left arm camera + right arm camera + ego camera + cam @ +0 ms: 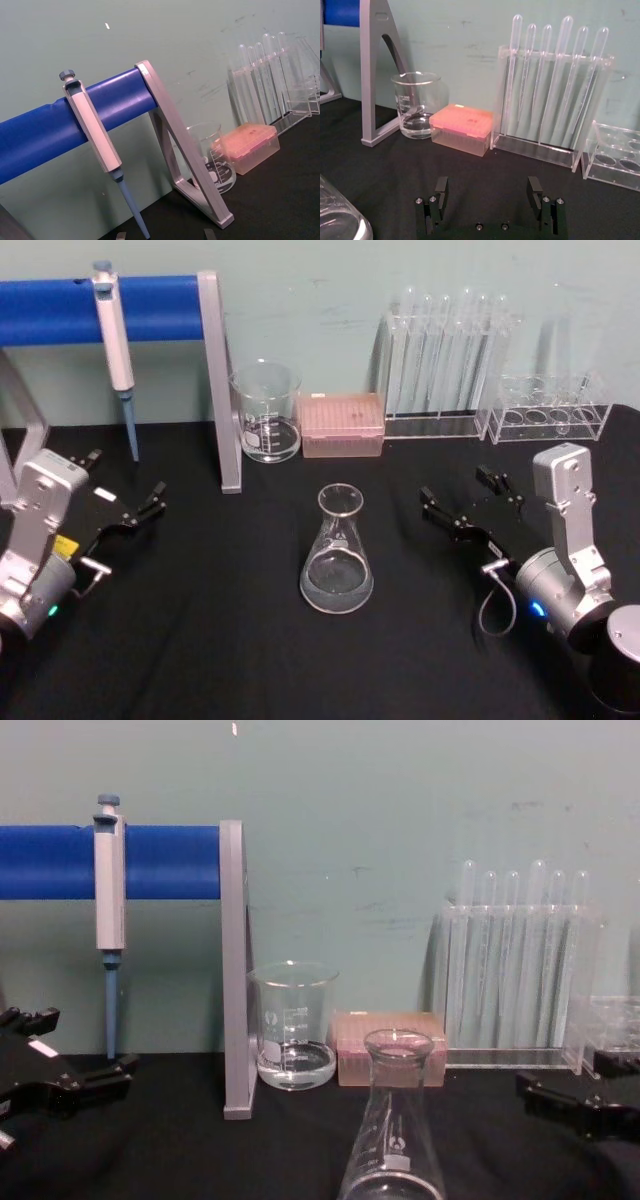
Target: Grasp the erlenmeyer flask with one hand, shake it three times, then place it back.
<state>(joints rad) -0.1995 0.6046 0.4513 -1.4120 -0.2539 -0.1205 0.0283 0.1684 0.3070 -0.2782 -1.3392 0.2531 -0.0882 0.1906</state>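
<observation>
Black cloth covers the table (200,640) in front of a pale green wall, and the erlenmeyer flask (337,552) stands upright near the middle of it, alone, with a little clear liquid in its base. Behind it along the wall are a beaker (266,412), a pink box (343,424), a rack of test tubes (440,360) and a pipette (116,350) hanging on a blue bar (60,310). The right gripper (470,502) sits to the flask's right with its fingers spread wide and holding nothing, while the left gripper (140,510) rests well off to the left, also spread apart and empty.
</observation>
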